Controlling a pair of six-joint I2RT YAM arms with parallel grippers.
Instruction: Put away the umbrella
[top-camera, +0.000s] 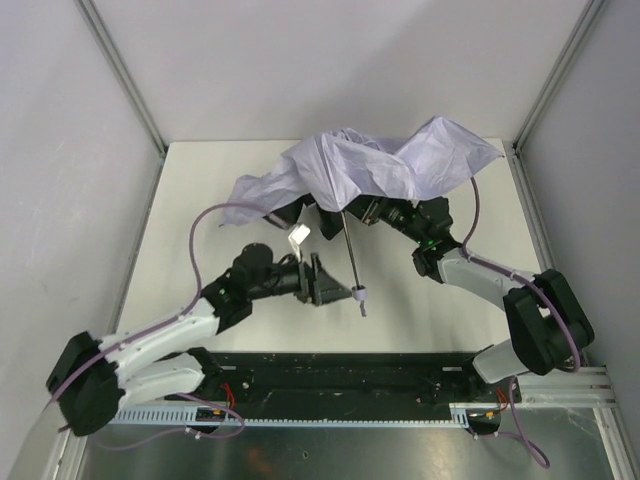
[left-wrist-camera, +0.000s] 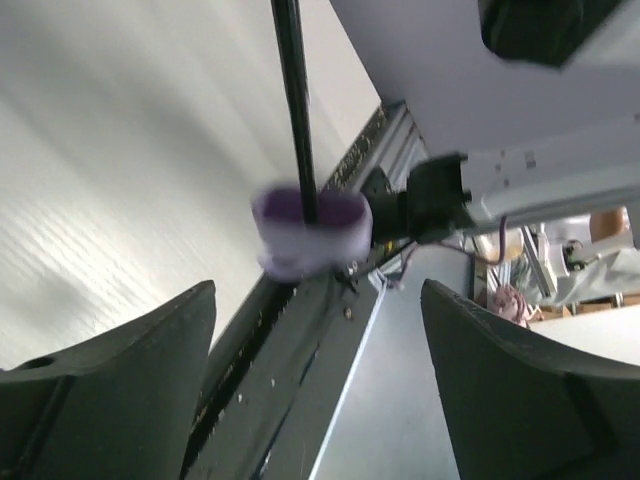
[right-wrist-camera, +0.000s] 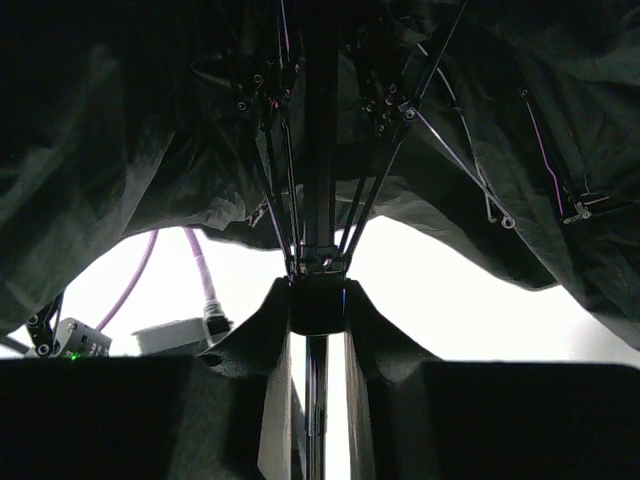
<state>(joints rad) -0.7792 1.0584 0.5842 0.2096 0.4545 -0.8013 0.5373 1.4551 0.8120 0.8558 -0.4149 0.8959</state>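
The umbrella is found at the far middle of the table. Its lavender canopy is crumpled and half spread, close to the back wall. The thin shaft is angled from under the canopy toward the near edge and ends in the small handle. The handle is held clear above the table surface.

The left fingers are spread wide and nothing is gripped by them. In the left wrist view the handle is seen in the gap between them, touching neither. The right fingers are clenched on the shaft just below the point where the ribs meet.

Bare table is left to the left of the canopy and along both near corners. The table's sides are bounded by slanted frame posts and grey walls, and its near edge by a black rail. The far right corner is crowded by the canopy and the right arm.

In the top view the right fingers are hidden under the fabric. The canopy's underside is shown almost black in the right wrist view, so little beyond ribs and shaft can be made out. The handle is blurred in the left wrist view, and its loop is too small to be judged.
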